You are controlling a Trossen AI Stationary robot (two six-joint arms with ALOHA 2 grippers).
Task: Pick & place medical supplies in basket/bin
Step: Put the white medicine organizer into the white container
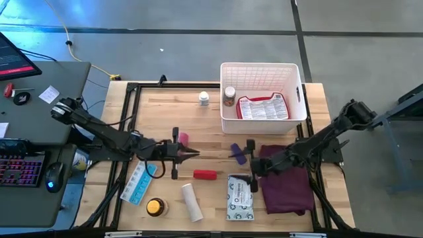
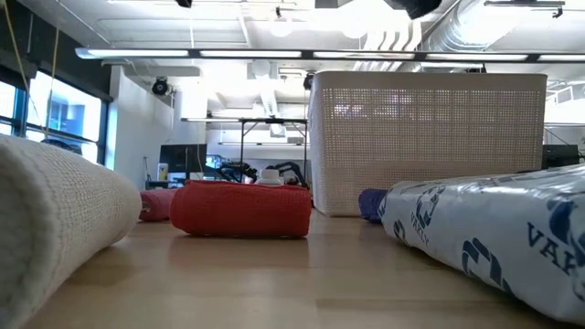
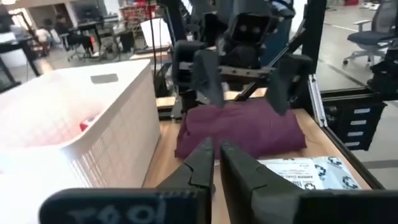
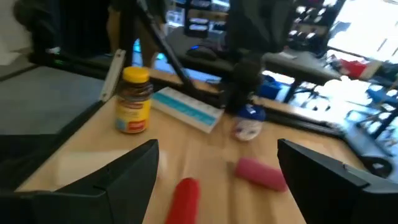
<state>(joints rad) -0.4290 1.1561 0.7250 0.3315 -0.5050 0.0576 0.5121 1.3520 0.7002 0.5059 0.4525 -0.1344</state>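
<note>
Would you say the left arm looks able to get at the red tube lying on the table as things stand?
Probably yes. The left gripper, its fingers shut, hovers just beyond the red tube, with bare table between them. It would need to open first; the right gripper waits off to the side.

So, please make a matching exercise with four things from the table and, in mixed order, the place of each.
Things:
1. red first-aid case
2. maroon cloth
3. orange-lidded tin
4. small white bottle

Places:
A. under the right pincer
B. near edge, left part of the table
C. inside the white basket
D. far side, just left of the basket

Pairs: 1-C, 2-A, 3-B, 4-D
</note>
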